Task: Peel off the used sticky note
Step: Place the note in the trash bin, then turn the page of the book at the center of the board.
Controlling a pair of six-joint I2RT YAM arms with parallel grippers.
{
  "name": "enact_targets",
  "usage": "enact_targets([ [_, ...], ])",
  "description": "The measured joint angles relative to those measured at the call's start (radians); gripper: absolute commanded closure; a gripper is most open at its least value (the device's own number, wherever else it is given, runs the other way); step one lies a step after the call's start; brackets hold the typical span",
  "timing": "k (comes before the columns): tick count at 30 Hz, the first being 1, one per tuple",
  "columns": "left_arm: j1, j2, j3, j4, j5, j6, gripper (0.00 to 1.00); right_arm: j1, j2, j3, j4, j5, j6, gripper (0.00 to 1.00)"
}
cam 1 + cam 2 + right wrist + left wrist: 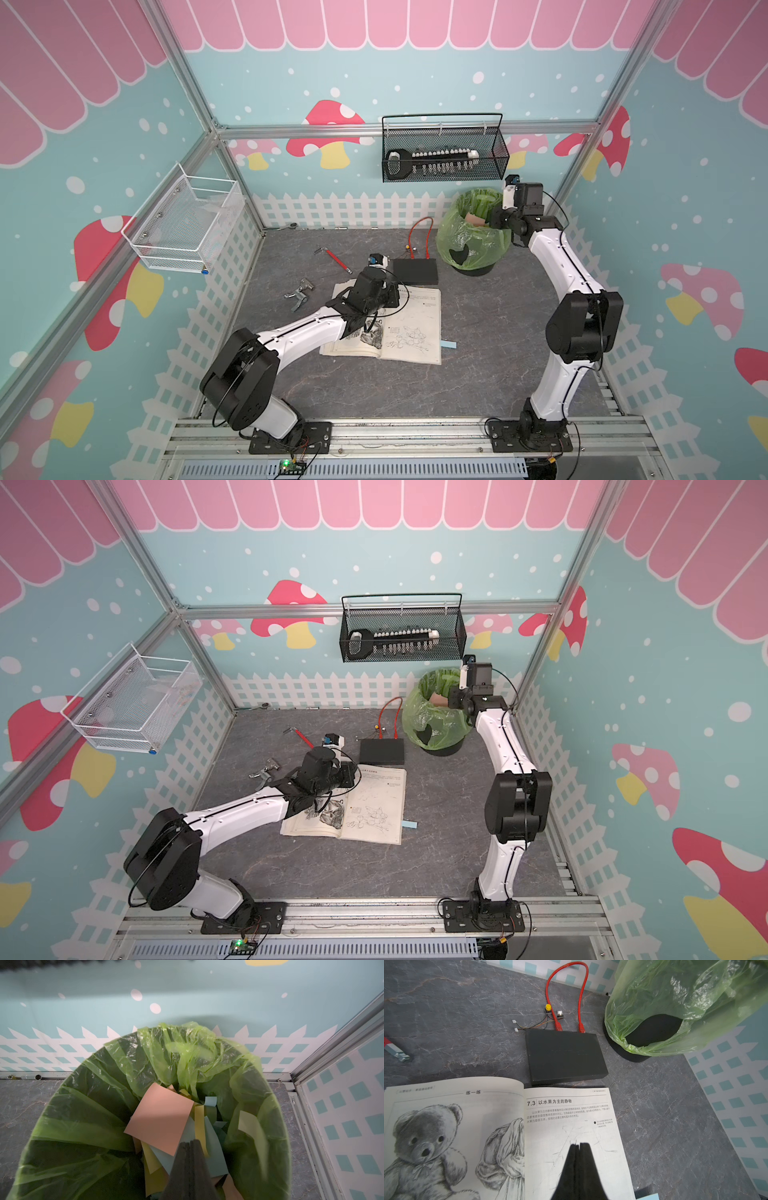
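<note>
Plainly, the blue sticky note (449, 344) is not yet peeled: in both top views it pokes out from the right-hand edge of the open book (415, 324), just right of the frame's centre, lying flat on the desk (498, 374). The right fingers (197, 1157) are pressed together with nothing between them, hanging over the green-lined bin (473, 245) in the upper right, well apart from the note. The left fingers (586, 1157) are likewise closed and empty, over the book's right page; they do not touch the paper. The risks follow from that. Coming away from the bin, the right fingers could snag its loose plastic and tip it. At the note, a bite taken too deep may pinch the page too and tear it, while a thin, flat tab may simply slip out. If the left fingers do not come down to pin the book, the pull could drag it across the desk.
</note>
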Motion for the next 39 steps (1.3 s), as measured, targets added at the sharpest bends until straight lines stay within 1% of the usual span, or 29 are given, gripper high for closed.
enact_targets([
  [2, 0.000, -0.003, -0.008, -0.001, 0.000, 0.000, 1.00, 0.005, -0.001, 0.000, -0.010, -0.003, 0.002, 1.00],
  [4, 0.000, -0.012, -0.014, -0.002, 0.000, 0.000, 1.00, 0.013, -0.016, 0.000, -0.014, -0.010, 0.004, 0.93],
  [5, 0.000, -0.020, -0.017, -0.002, 0.000, -0.001, 1.00, 0.018, -0.031, -0.002, -0.018, -0.014, 0.005, 0.85],
  [7, 0.000, -0.039, -0.022, -0.002, -0.001, -0.003, 1.00, 0.035, -0.083, -0.018, -0.021, -0.017, 0.009, 0.66],
  [8, 0.000, -0.051, -0.027, -0.002, -0.003, -0.007, 1.00, 0.049, -0.127, -0.037, -0.021, -0.020, 0.011, 0.57],
  [9, 0.000, -0.063, -0.033, -0.001, -0.007, -0.011, 1.00, 0.067, -0.180, -0.063, -0.021, -0.020, 0.009, 0.51],
  [12, 0.000, -0.095, -0.069, 0.002, -0.032, -0.035, 1.00, 0.148, -0.367, -0.177, 0.000, -0.024, 0.020, 0.40],
  [14, 0.002, -0.106, -0.105, 0.002, -0.047, -0.056, 1.00, 0.209, -0.485, -0.275, 0.025, -0.037, 0.036, 0.36],
  [17, 0.011, -0.106, -0.170, -0.001, -0.058, -0.097, 1.00, 0.287, -0.630, -0.489, 0.075, -0.089, 0.080, 0.34],
  [19, 0.019, -0.097, -0.211, -0.003, -0.064, -0.121, 1.00, 0.325, -0.682, -0.650, 0.105, -0.131, 0.121, 0.32],
  [21, 0.023, -0.078, -0.240, -0.003, -0.068, -0.141, 1.00, 0.364, -0.687, -0.804, 0.119, -0.162, 0.169, 0.30],
  [24, 0.025, -0.053, -0.254, -0.002, -0.086, -0.159, 1.00, 0.428, -0.677, -0.985, 0.122, -0.196, 0.236, 0.28],
  [27, 0.026, -0.050, -0.262, 0.002, -0.108, -0.174, 1.00, 0.482, -0.682, -1.089, 0.146, -0.222, 0.300, 0.28],
  [29, 0.026, -0.050, -0.267, 0.006, -0.118, -0.179, 1.00, 0.511, -0.694, -1.140, 0.191, -0.234, 0.344, 0.31],
  [32, 0.027, -0.049, -0.277, 0.013, -0.129, -0.182, 1.00, 0.550, -0.708, -1.203, 0.259, -0.242, 0.406, 0.33],
  [36, 0.029, -0.029, -0.279, 0.018, -0.136, -0.187, 1.00, 0.584, -0.702, -1.259, 0.327, -0.245, 0.468, 0.36],
  [39, 0.033, -0.002, -0.279, 0.024, -0.141, -0.192, 1.00, 0.605, -0.676, -1.268, 0.365, -0.246, 0.497, 0.36],
])
